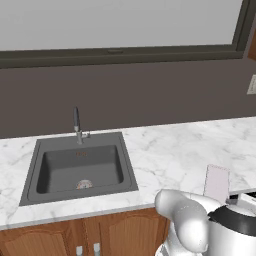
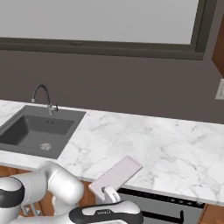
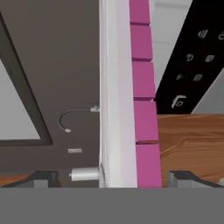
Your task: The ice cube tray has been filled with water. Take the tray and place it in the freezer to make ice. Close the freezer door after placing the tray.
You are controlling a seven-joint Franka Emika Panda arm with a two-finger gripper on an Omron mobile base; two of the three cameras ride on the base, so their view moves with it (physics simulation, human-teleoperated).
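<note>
Tray: the ice cube tray (image 2: 117, 173) is tilted up above the marble table (image 2: 175, 148), at the front edge, its near end reaching the rim; in the left base view it sits at about 4 o'clock from the sink (image 1: 80, 167), well apart from it.
Claw: the claw (image 3: 113, 177) stands wide open, one tip on either side of the tray's long edge, which runs up the middle of the hand view between them; neither tip seems to press on it, so I judge nothing is gripped yet.
Done so far: the arm is brought to the tray and the claw lined up around it.
Left to do: closing on the tray, lifting it, carrying it to the freezer, setting it inside, shutting the door.
Hidden: the near end of the tray is covered by the robot's wrist in the left base view.
Hard to make out: whether the tray's cells hold water; whether the tips touch the tray.
</note>
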